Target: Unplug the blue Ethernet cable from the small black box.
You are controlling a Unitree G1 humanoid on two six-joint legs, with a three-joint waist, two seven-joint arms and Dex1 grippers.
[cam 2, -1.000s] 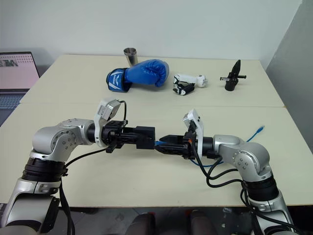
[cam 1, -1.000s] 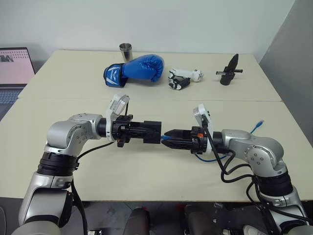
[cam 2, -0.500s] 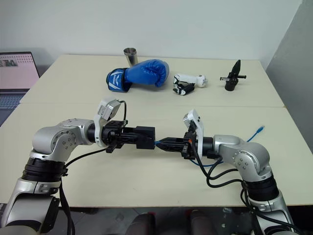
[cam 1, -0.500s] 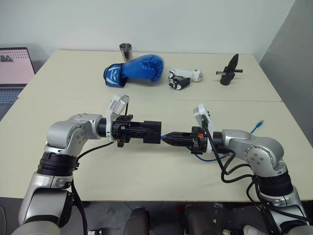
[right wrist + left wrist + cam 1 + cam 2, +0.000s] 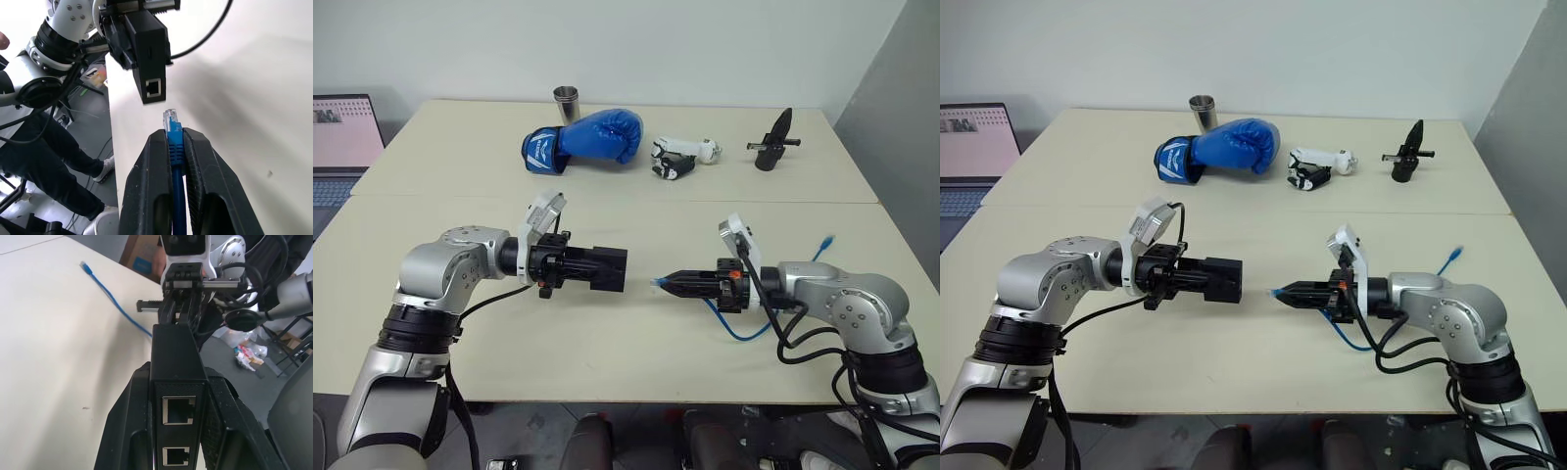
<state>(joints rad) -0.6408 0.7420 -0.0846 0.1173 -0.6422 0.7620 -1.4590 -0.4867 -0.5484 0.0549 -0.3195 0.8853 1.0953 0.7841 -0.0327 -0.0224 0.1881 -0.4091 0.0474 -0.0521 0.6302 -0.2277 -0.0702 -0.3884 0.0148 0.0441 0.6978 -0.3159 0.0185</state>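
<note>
My left gripper (image 5: 585, 267) is shut on the small black box (image 5: 603, 268) and holds it level above the table, its port edge facing right. In the left wrist view the box (image 5: 177, 352) sits between my fingers (image 5: 122, 431), and both its ports are empty. My right gripper (image 5: 672, 285) is shut on the blue Ethernet cable just behind its clear plug (image 5: 657, 283). The plug (image 5: 171, 121) hangs a short gap away from the box, outside the port. The rest of the cable (image 5: 740, 331) loops on the table under my right arm, with its far plug (image 5: 830, 241) to the right.
At the back of the table (image 5: 636, 343) lie a blue boxing glove (image 5: 592, 137), a metal cup (image 5: 565, 101), a white and black device (image 5: 680, 157) and a black clamp-like object (image 5: 773, 140). A laptop (image 5: 342, 132) stands at the far left.
My right gripper shut on the plug and drew back to the right, pulling it out of the box. A gap now separates plug and box. The left arm barely shifted.
</note>
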